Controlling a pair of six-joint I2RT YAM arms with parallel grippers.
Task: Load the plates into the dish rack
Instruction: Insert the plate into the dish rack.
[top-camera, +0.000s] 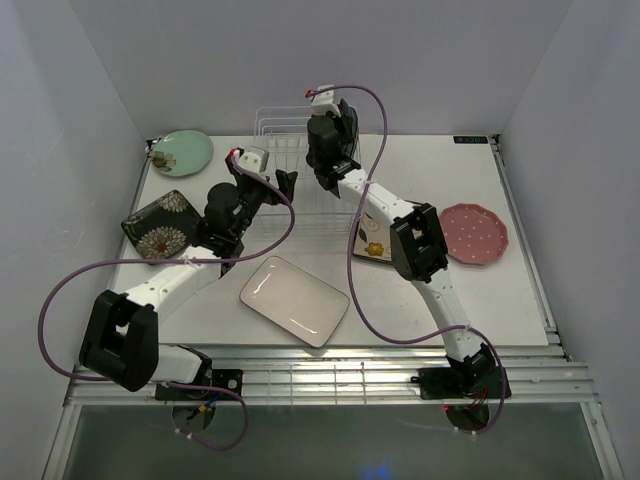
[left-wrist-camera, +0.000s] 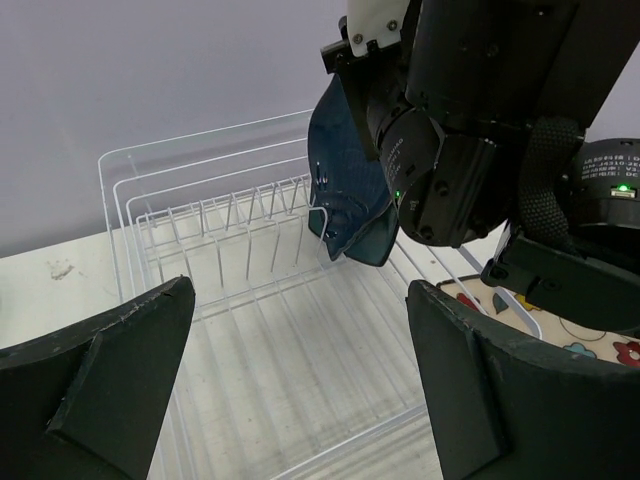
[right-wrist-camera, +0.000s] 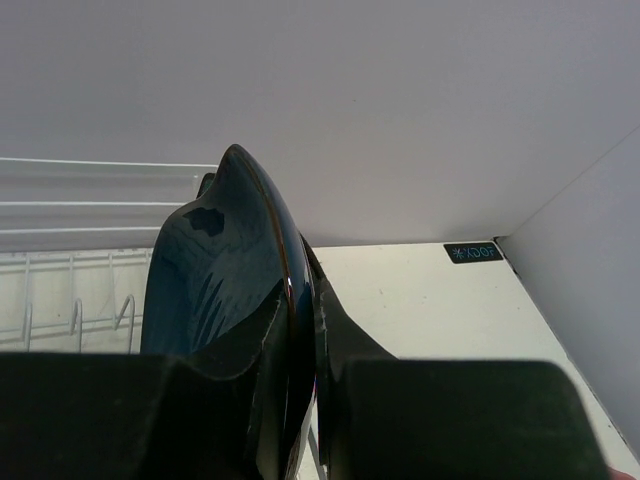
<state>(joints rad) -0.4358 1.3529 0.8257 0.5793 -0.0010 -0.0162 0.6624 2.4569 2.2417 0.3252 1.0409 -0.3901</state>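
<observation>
**Inspector:** Where is the blue plate?

**Assessor:** The blue plate (left-wrist-camera: 350, 180) stands on edge at upper centre of the left wrist view. Its lower rim is down among the prongs (left-wrist-camera: 265, 205) of the rack (left-wrist-camera: 150, 190). Whether it sits between two prongs cannot be told. The right pincer (right-wrist-camera: 300, 340) is clamped on its top rim, one finger on each face.

**Inspector:** And the others?

**Assessor:** All are out on the surface (top-camera: 520, 290). The green plate (top-camera: 182, 152) is upper left and the floral plate (top-camera: 160, 224) is at left. The white plate (top-camera: 294, 300) is at lower centre, the patterned plate (top-camera: 375, 245) lies partly under the right arm, and the pink plate (top-camera: 474, 233) is at right.

**Inspector:** Hazards?

**Assessor:** In my judgement, letting go before the rim is caught between prongs would let the plate tip flat or slide along the wires. Pressing down while misaligned could shove the light rack. The left pincer (left-wrist-camera: 300, 290) is close by, so a collision is possible if either arm swings.

**Inspector:** Arm poses?

**Assessor:** The right arm reaches far up-frame, with its wrist held level over the rack. The left arm is angled up and rightward. Its jaws gape wide, hold nothing, and point at the rack.
</observation>
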